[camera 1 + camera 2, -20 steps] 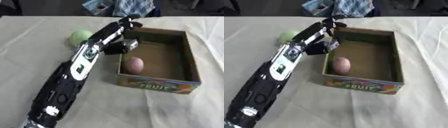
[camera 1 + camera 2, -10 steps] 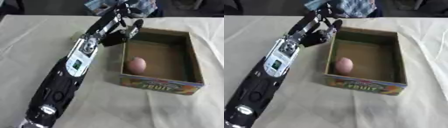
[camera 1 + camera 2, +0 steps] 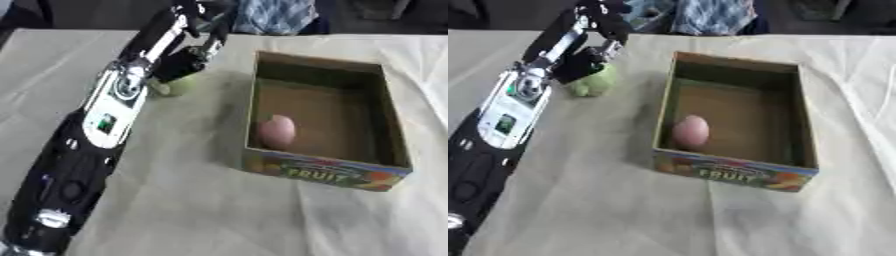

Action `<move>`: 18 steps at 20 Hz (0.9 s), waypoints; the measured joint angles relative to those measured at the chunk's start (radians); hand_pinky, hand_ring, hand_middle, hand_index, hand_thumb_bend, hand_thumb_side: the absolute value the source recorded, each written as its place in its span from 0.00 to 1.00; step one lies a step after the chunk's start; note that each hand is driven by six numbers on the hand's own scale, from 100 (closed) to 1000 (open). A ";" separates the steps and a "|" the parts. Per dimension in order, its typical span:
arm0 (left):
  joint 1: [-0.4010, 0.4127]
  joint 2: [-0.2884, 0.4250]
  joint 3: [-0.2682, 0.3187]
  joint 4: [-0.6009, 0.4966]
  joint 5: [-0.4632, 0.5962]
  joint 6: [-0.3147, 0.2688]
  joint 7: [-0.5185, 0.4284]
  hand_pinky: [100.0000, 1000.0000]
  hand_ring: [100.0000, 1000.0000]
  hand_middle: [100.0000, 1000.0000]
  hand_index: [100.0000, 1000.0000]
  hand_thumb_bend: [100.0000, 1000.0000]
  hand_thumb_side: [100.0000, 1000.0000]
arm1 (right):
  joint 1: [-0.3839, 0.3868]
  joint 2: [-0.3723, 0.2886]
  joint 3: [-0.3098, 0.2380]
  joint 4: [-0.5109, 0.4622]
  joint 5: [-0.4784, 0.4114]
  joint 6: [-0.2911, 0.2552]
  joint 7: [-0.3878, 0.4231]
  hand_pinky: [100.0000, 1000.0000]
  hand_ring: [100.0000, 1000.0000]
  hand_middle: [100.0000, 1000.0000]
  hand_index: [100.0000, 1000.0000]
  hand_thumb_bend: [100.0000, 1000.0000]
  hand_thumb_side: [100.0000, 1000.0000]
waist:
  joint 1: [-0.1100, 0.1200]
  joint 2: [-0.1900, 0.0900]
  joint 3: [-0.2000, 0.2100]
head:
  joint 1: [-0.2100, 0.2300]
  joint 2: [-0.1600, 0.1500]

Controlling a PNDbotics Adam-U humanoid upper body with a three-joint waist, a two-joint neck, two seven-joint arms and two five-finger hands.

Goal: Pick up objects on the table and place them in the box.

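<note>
A pale cloth (image 3: 605, 200) is covering the bench (image 3: 52, 65), wrinkling a little toward the right edge, and a blue checked fabric (image 3: 278, 15) is showing past the far edge against a dark background.

A cardboard box (image 3: 389, 125) is sitting open toward the right of the bench's middle, its printed front reading "FRUIT". A pink egg-shaped thing (image 3: 276, 131) is lying inside it, in the near left corner, just beside the left wall.

A green ball (image 3: 595, 81) is resting on the cloth left of the box, nearer the far edge, apart from the box wall. In the left eye view most of it is hiding behind the arm; in the right eye view more of its round side is showing.

The left arm (image 3: 105, 120) is reaching in from the near left corner and stretching diagonally up the bench toward the far edge. The left hand (image 3: 197, 37) is hanging over the ball, its dark fingers (image 3: 610, 47) pointing roughly level and lying just above and beside it. The fingers are standing open, not touching the ball; they are blurring into the dark palm.

The right hand is not showing in either view.
</note>
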 measured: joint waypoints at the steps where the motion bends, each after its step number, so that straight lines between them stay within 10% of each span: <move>1: 0.007 0.010 0.003 0.005 -0.020 -0.008 -0.001 0.64 0.81 1.00 0.87 0.01 0.94 | 0.002 0.000 0.000 0.000 0.005 -0.002 -0.002 0.87 0.79 0.53 0.91 0.42 1.00 | 0.000 0.000 0.003 | -0.003 0.003; 12: 0.027 0.043 0.046 0.095 -0.218 -0.036 -0.050 0.68 0.83 1.00 0.88 0.02 1.00 | 0.016 0.000 0.000 0.000 0.031 -0.022 -0.006 0.88 0.79 0.53 0.91 0.42 1.00 | -0.021 0.004 0.013 | -0.012 0.010; 18: 0.006 0.052 0.065 0.167 -0.340 -0.052 -0.062 0.72 0.87 1.00 0.93 0.22 0.89 | 0.015 0.001 0.000 0.000 0.033 -0.024 -0.003 0.88 0.79 0.53 0.91 0.42 1.00 | -0.024 0.006 0.010 | -0.004 -0.002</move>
